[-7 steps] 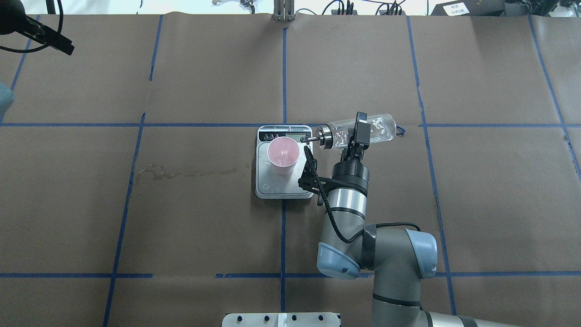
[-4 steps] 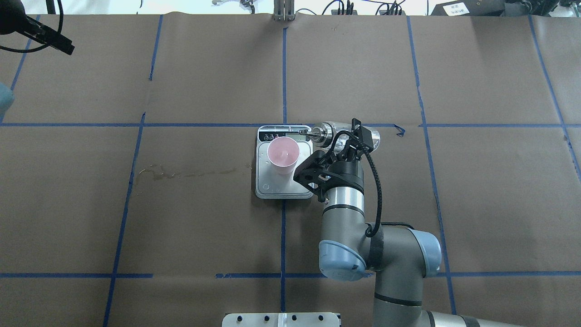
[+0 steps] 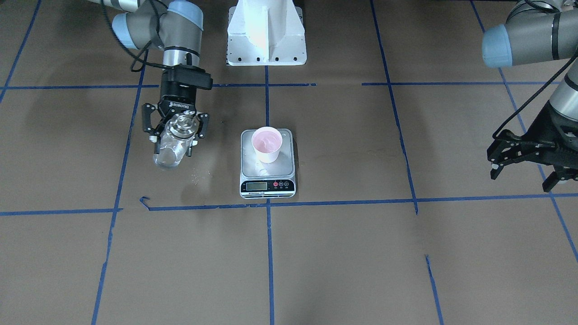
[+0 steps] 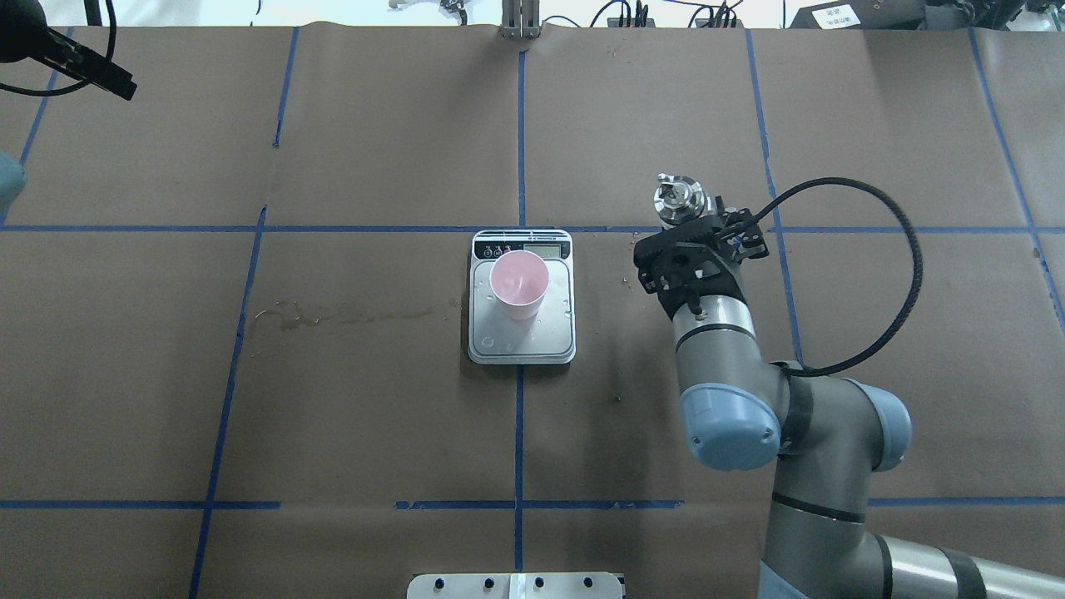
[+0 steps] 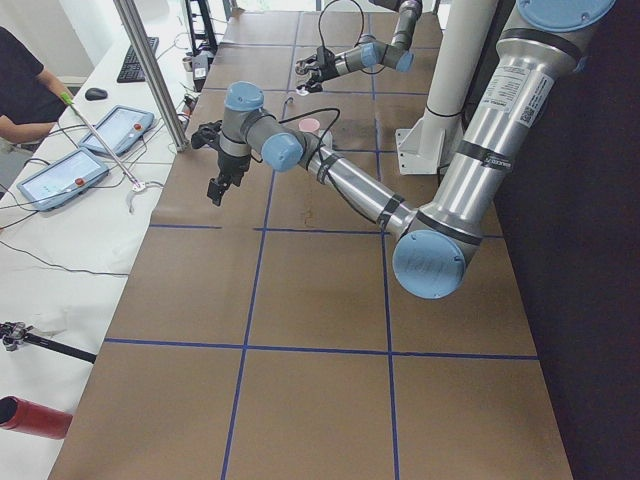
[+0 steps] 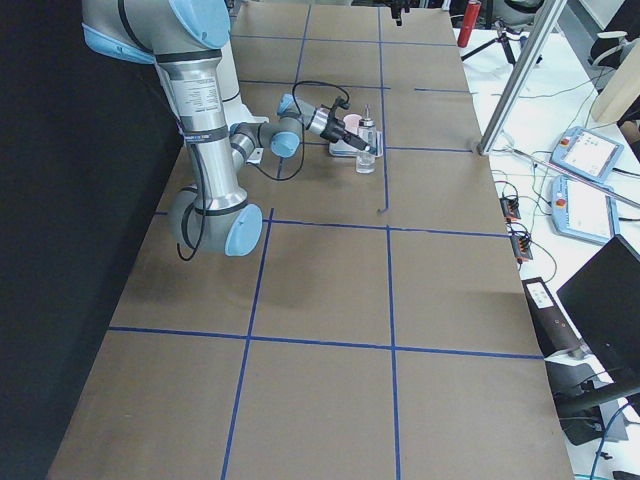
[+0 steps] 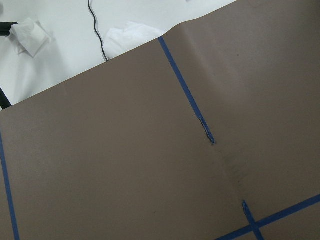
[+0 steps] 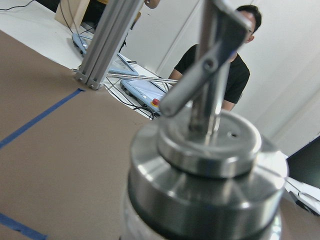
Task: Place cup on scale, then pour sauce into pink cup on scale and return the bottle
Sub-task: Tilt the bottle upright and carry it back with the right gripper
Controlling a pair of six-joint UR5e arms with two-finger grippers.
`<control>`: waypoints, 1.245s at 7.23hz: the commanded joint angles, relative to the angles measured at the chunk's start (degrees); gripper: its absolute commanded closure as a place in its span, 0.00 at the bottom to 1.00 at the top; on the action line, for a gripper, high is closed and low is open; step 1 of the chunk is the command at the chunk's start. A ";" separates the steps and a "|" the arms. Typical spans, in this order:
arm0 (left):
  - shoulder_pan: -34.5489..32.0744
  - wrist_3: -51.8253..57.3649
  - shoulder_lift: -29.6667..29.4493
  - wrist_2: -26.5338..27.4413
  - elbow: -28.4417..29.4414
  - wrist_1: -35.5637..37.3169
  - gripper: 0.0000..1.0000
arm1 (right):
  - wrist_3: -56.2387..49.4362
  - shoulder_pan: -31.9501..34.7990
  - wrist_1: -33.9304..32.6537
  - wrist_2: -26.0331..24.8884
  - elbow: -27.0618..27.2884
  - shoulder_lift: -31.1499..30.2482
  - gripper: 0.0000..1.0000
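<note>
Glass bottle (image 3: 168, 152) upright, clamped by right gripper (image 3: 175, 136), beside scale (image 3: 247, 159), seemingly for set-down | pink cup (image 3: 267, 143) sits on scale | left gripper (image 3: 524, 178) spread open, empty, parked aside.

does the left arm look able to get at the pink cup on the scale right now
Probably yes: the left gripper is open and empty, off to one side, with nothing showing between it and the cup on the scale. The right gripper holds the bottle on the cup's other side.
</note>
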 commanded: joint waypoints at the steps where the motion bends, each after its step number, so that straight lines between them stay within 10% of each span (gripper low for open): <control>1: 0.00 -0.35 -0.09 0.00 -0.50 0.00 0.00 | 15.19 2.44 0.50 4.76 4.16 -5.87 1.00; 4: 0.00 -0.44 -0.44 0.09 -0.59 0.00 0.00 | 25.02 2.00 22.20 4.87 0.87 -16.32 1.00; 9: 0.00 -0.61 -0.17 0.09 -0.94 0.00 0.00 | 24.67 1.47 23.26 4.69 -5.91 -16.17 1.00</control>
